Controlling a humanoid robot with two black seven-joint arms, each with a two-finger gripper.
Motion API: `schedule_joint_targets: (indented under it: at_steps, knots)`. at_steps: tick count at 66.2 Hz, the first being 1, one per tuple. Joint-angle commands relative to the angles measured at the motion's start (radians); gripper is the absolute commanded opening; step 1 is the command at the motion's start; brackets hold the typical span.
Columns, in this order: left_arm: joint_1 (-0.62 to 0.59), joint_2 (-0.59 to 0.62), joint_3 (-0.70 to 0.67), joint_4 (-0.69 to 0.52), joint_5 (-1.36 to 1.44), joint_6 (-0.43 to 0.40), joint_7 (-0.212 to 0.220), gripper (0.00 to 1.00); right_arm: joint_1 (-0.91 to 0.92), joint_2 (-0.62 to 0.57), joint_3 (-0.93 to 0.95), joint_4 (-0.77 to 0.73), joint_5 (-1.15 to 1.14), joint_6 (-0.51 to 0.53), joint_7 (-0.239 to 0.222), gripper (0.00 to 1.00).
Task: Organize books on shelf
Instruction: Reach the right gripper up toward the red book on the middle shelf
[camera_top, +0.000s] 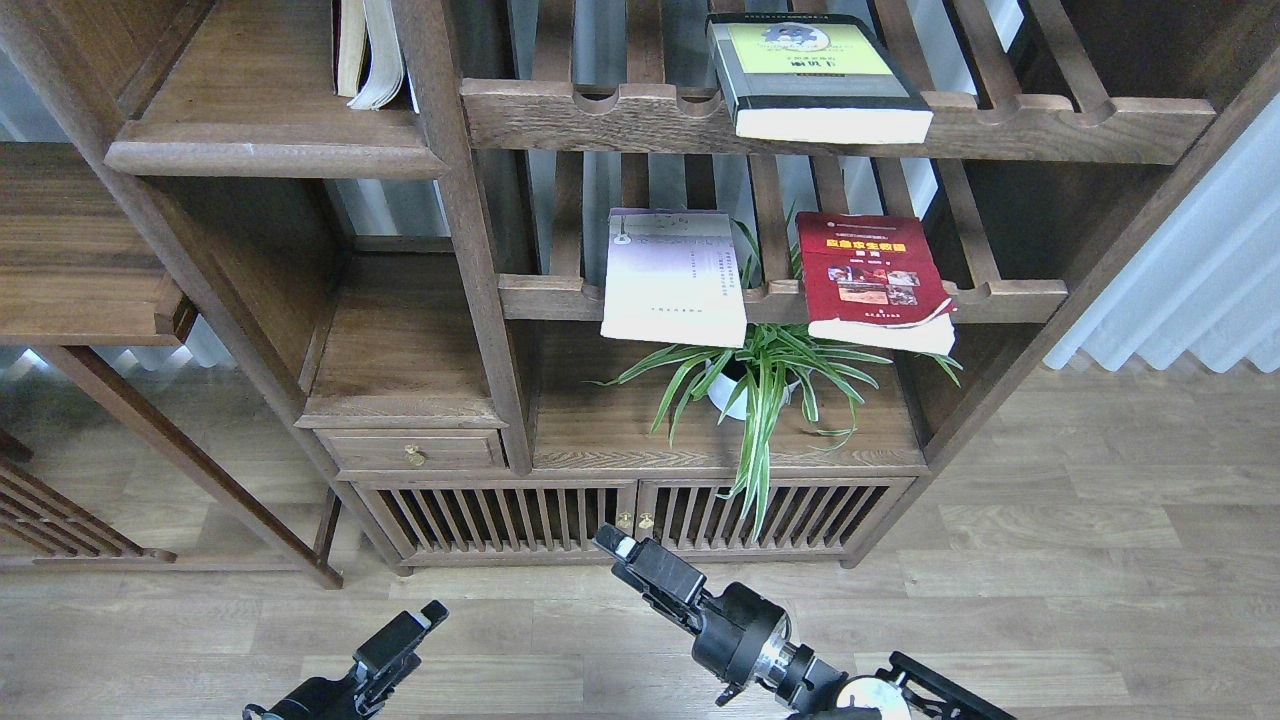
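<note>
1. The solid dark-brown shelf (270, 150) sits at ten o'clock with a thick rounded lip. Two pale books (370, 50) already lean there.
2. The left gripper (432, 612), at seven o'clock, hangs low over the floor. It is too dark to tell whether its fingers are together.
3. The lavender-white book (675, 275) lies flat on the middle slatted rack (780, 298), overhanging its rail above the spider plant (760, 385).
4. The right gripper (612, 542), at six o'clock, holds nothing; I cannot tell its fingers' state.
5. The lime-green-and-black book (815, 75) lies at one o'clock on the upper rack.
6. The dark-red paperback (872, 280) lies beside the lavender one.
7. My guess: nothing started; next, reach up for an overhanging edge.
</note>
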Motion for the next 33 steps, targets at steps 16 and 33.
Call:
schedule_joint_targets:
  at_steps: [16, 33]
  knots:
    - [-0.019, -0.008, -0.017, -0.016, -0.001, 0.0, -0.003, 1.0, -0.058, 0.054, 0.141, 0.062, 0.0, 0.0, 0.004, 1.0]
    - [-0.011, -0.017, -0.142, 0.002, -0.01, 0.0, -0.014, 1.0, -0.073, 0.054, 0.21, 0.04, 0.006, 0.0, 0.015, 1.0]
